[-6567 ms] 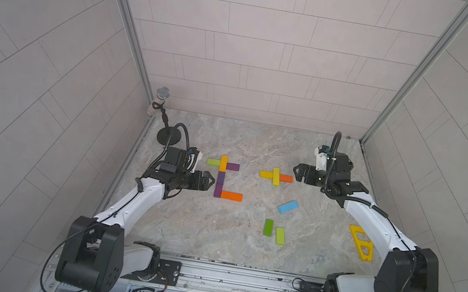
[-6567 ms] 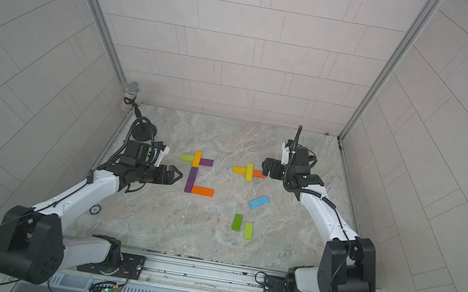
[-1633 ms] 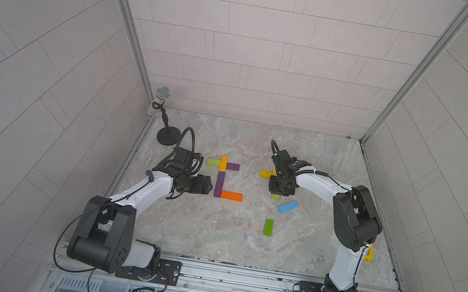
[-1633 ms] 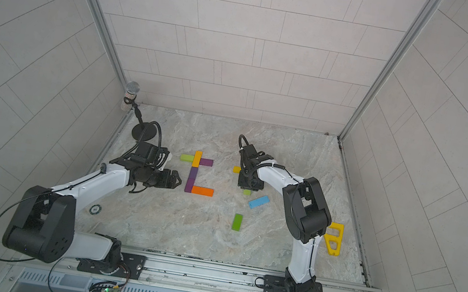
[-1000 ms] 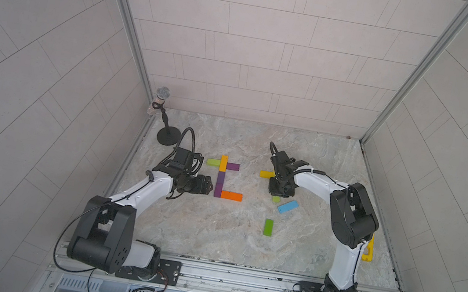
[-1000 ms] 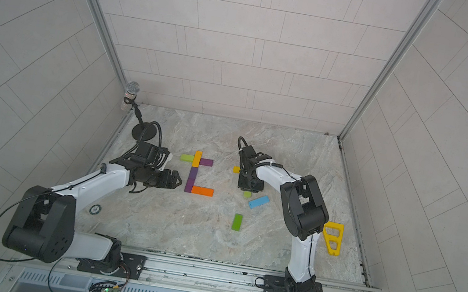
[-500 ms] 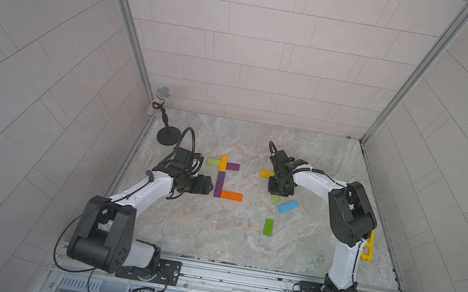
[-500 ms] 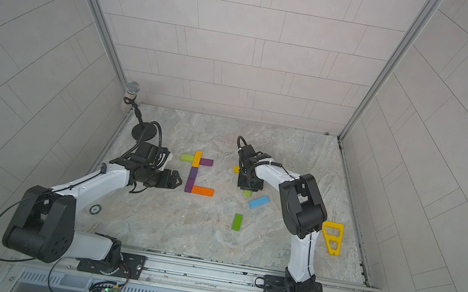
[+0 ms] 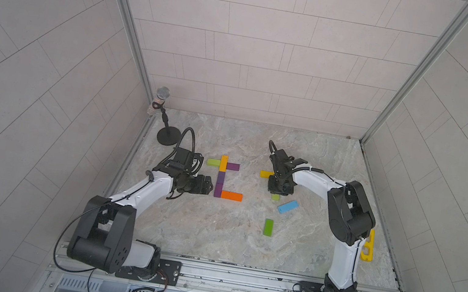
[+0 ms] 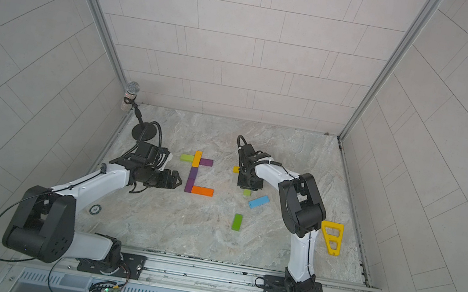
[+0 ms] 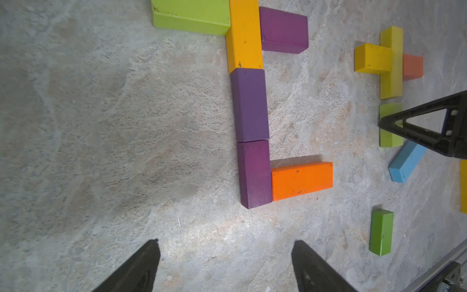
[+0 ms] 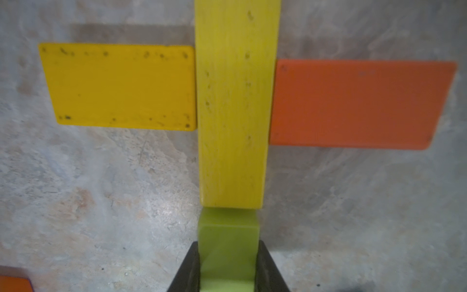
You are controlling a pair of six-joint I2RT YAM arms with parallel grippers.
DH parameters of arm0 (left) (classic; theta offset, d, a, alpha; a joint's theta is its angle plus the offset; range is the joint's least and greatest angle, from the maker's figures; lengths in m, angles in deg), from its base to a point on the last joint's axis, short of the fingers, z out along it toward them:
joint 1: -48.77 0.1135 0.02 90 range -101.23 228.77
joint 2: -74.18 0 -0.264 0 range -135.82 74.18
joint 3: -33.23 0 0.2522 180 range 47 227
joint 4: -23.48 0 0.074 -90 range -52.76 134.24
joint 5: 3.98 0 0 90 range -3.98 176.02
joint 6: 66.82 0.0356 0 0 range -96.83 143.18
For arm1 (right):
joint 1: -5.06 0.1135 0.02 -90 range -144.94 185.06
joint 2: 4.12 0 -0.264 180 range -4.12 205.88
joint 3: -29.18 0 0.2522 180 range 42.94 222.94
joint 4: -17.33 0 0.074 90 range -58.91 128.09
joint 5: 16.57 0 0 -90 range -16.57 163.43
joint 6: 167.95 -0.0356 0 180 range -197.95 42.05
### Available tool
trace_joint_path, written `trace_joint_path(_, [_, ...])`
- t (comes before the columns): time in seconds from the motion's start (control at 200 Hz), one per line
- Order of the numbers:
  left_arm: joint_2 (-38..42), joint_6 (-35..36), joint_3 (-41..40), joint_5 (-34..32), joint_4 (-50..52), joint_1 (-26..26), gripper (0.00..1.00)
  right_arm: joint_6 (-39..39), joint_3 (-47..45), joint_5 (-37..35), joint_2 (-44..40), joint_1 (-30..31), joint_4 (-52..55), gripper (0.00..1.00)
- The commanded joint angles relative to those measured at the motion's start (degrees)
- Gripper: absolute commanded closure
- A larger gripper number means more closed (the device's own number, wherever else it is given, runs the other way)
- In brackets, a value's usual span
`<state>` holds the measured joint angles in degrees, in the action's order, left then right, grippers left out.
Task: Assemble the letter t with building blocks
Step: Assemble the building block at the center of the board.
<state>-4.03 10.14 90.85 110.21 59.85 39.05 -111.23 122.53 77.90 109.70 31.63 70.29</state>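
Right gripper (image 12: 228, 246) is clamped narrow on a small lime-green rectangular block (image 12: 228, 235), jaws on its two long sides, low at the marble-pattern tabletop (image 9: 211, 236), centre-right. Whether the block rests on the surface or is just lifted, cannot tell. Its far end meets the near end of a long yellow-green block (image 12: 233, 101); touching or a hair apart, cannot tell. A flat yellow block (image 12: 121, 87) butts that block's left side and a flat orange-red block (image 12: 353, 103) butts its right side, forming a crossbar. In both top views the right arm covers most of this group; only the yellow tip and the lime-green block's near end show.

Left gripper (image 11: 226, 246) is spread wide and empty, low, just left of the second block figure at its near end. That figure has an amber block (image 9: 223, 163) at the far end and two purple blocks (image 9: 219, 184) in line toward the near side. An orange block (image 9: 231, 196) juts right from the nearest purple. A second lime block (image 9: 214, 162) lies against the amber block's left side, a short purple block (image 9: 233, 166) against its right.

Loose pieces: a light blue block (image 9: 287, 206) lies angled, just near-right of the held block. A dark green block (image 9: 268, 226) lies nearer, alone. A yellow frame piece with cut-outs (image 10: 332, 225) lies at the right edge beside the right arm. A microphone on a black stand (image 9: 163, 94) stands in the far-left corner.
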Motion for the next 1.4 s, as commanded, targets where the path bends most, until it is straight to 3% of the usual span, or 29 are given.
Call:
trace_joint_path(0.0, [-0.3,1.0,0.5,0.0,0.6,0.4,0.13,-0.8,0.4,-1.4,1.5,-0.2,1.5,0.97])
trace_joint_path(1.396, [-0.3,1.2,0.4,0.3,0.6,0.4,0.13,-2.1,1.1,-1.1,2.4,-0.7,1.3,0.95])
